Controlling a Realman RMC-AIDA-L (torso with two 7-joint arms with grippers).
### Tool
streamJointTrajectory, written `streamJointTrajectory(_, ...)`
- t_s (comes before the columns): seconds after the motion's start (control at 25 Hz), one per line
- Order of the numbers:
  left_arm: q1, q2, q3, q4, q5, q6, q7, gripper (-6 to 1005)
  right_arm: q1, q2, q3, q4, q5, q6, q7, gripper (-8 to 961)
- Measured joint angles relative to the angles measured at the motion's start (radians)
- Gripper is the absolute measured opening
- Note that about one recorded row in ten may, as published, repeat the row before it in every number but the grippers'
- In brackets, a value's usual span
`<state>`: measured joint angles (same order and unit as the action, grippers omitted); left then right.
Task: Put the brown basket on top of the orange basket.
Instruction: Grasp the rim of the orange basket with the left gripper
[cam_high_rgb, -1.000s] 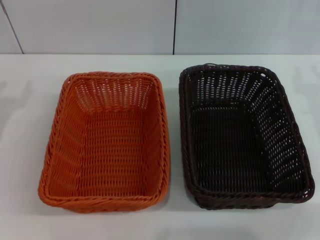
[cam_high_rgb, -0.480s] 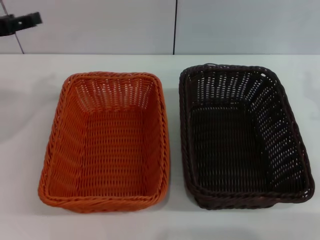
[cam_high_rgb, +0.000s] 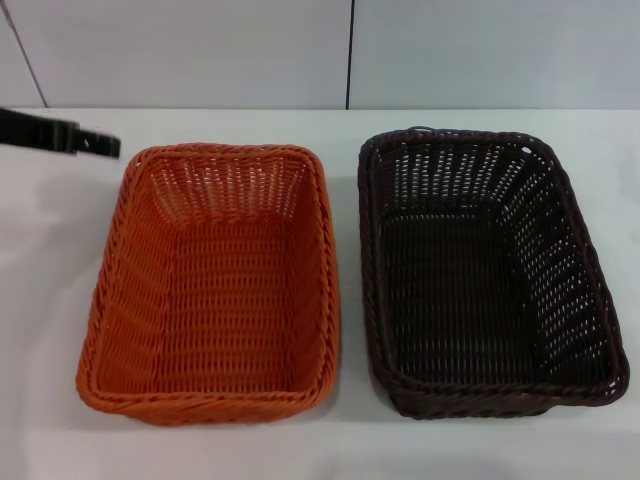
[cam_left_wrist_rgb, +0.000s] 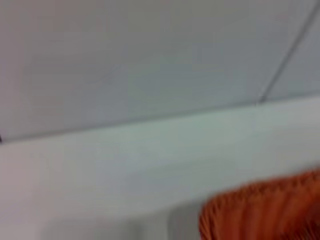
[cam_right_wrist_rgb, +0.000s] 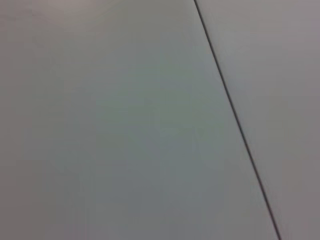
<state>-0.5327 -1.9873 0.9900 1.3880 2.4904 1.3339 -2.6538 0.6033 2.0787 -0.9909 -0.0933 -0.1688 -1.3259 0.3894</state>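
Two rectangular woven wicker-style baskets sit side by side on the white counter (cam_high_rgb: 350, 440), close together but not touching, both upright with open mouths facing up. The bright orange basket with its braided rim (cam_high_rgb: 212, 285) is on the robot's left; the very dark brown, almost black basket with openwork sloped sides (cam_high_rgb: 488, 272) is on the robot's right and rests on the counter, not on the orange one. Both look empty inside. The left claw (cam_high_rgb: 100, 144) shows as a dark bar reaching in from the left edge of the head view, near the orange basket's far left corner; whether its tips are apart or together I cannot tell. The left wrist view catches a blurred piece of the orange basket (cam_left_wrist_rgb: 265, 210). The right wrist view shows only a pale grey wall (cam_right_wrist_rgb: 125, 125).
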Motion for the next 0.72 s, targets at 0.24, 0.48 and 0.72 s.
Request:
streamJointTrajectory(0.24,-0.052,-0.068,0.008,0.083,0.176,0.181,-0.073,791,0.000,-0.004,0.013,-0.025,0.000,0.043,-0.003,484)
streamJointTrajectory(0.48,-0.024,-0.075,0.024,0.059,0.180,0.180,-0.119,788,0.011,-0.007,0.027,-0.044,0.000,0.078,-0.007,483)
streamJointTrajectory(0.72,0.006,-0.081,0.030,0.026,0.168,0.166,-0.121,784,0.016,-0.008,0.052,-0.067,0.000,0.114,-0.007,483)
